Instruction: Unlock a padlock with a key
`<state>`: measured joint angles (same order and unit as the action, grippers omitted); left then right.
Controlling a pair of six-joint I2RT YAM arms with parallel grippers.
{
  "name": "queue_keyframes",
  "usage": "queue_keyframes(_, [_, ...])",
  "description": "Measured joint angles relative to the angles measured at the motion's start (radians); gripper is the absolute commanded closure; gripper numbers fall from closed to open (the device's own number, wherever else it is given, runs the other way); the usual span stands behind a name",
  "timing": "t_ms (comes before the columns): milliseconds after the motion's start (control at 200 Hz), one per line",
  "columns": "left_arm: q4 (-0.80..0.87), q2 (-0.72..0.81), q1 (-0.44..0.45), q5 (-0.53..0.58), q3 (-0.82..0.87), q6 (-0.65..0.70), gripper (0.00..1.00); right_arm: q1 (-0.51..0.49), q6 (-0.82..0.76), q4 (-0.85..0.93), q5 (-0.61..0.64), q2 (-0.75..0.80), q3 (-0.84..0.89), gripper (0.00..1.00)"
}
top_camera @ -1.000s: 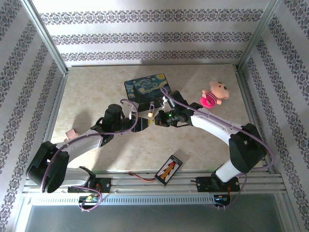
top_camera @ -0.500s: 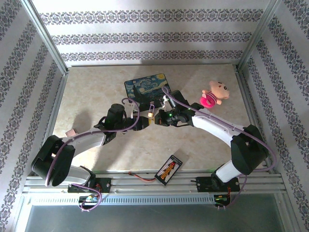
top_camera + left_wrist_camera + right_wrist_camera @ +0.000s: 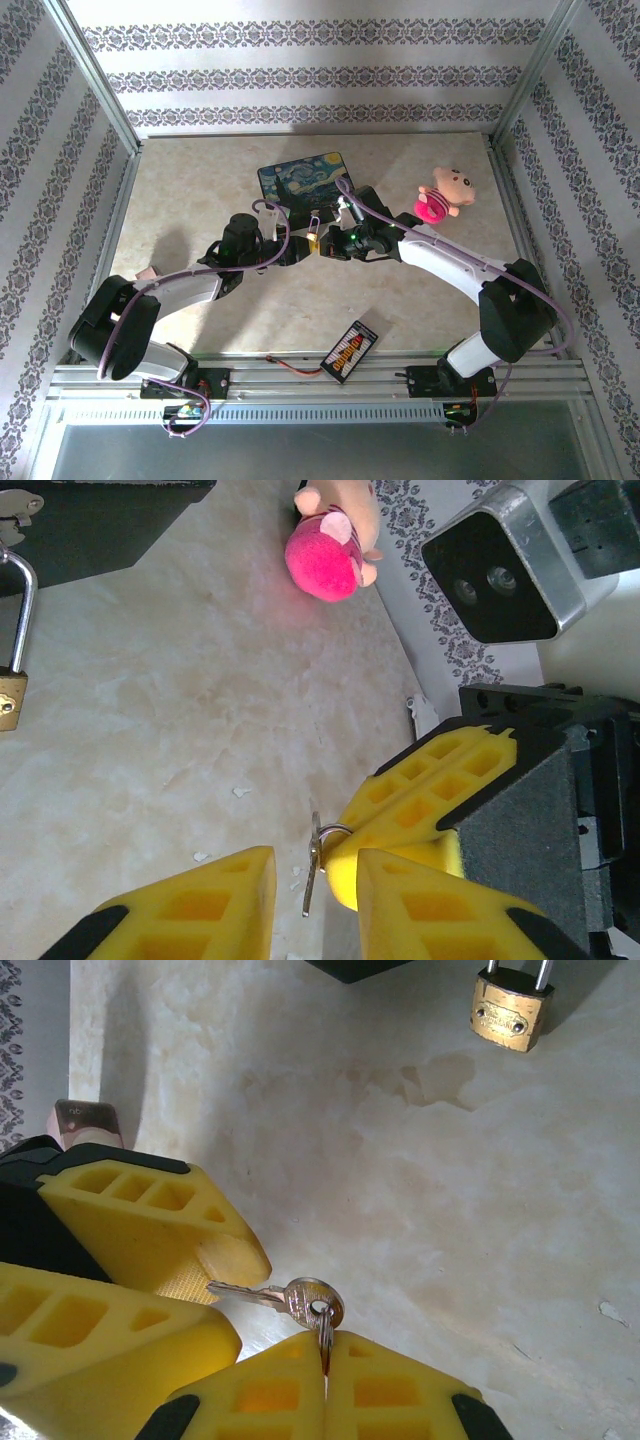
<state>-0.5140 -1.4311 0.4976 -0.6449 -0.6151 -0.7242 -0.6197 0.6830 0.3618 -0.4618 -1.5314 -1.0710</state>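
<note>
Since 1 second ago the left arm has stretched further toward the table's centre, and the left gripper (image 3: 314, 868) has narrowed to a slim gap around the key (image 3: 298, 1300), not yet pinching it. The right gripper (image 3: 326, 1350), tip to tip with it, is clenched on the key's ring end. Both forearms reach in well above the table, meeting just beside the padlock (image 3: 314, 238) at the blue painted box's (image 3: 300, 178) near edge.

Beige marbled table (image 3: 200, 190), painted box (image 3: 300, 180) mid-back, pink plush toy (image 3: 440, 198) right, black strip (image 3: 349, 351) at front
</note>
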Motion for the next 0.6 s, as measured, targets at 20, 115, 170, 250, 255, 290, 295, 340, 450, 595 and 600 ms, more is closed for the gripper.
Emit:
queue_keyframes(20, [0.000,0.000,0.000,0.000,0.000,-0.003,0.80,0.000,0.000,0.000,0.000,0.000,0.000,1.00])
queue_keyframes(115, [0.000,-0.001,0.000,0.001,0.000,-0.008,0.87,-0.003,0.000,0.000,0.000,0.000,0.000,1.00])
queue_keyframes(170, [-0.001,-0.002,0.000,0.001,0.000,-0.010,0.94,-0.005,0.000,0.000,0.000,0.000,0.000,1.00])
queue_keyframes(250, [-0.003,-0.002,0.000,0.001,0.000,-0.018,1.00,-0.006,0.000,0.000,0.000,0.001,0.001,1.00])
queue_keyframes(255, [-0.003,-0.002,0.000,0.002,0.000,-0.017,1.00,-0.006,0.000,0.000,0.000,0.001,0.001,1.00])
queue_keyframes(290, [-0.003,-0.002,0.000,0.001,0.000,-0.018,1.00,-0.006,0.000,0.000,0.000,0.003,0.001,1.00])
queue_keyframes(295, [-0.003,-0.002,0.000,0.001,0.000,-0.018,1.00,-0.006,0.000,0.000,0.000,0.003,0.001,1.00])
queue_keyframes(340, [-0.003,-0.001,0.000,0.001,0.000,-0.018,1.00,-0.006,-0.001,-0.003,0.001,0.007,0.006,0.98])
queue_keyframes(450, [0.059,0.023,0.003,0.003,-0.015,-0.016,1.00,-0.006,-0.008,-0.002,0.014,0.031,0.025,0.85])
queue_keyframes(595, [0.238,0.103,-0.001,0.025,-0.066,0.012,1.00,0.003,-0.027,0.037,0.095,0.096,0.058,0.80])
queue_keyframes(600, [0.243,0.105,-0.001,0.025,-0.067,0.013,1.00,0.003,-0.028,0.039,0.102,0.100,0.060,0.80])
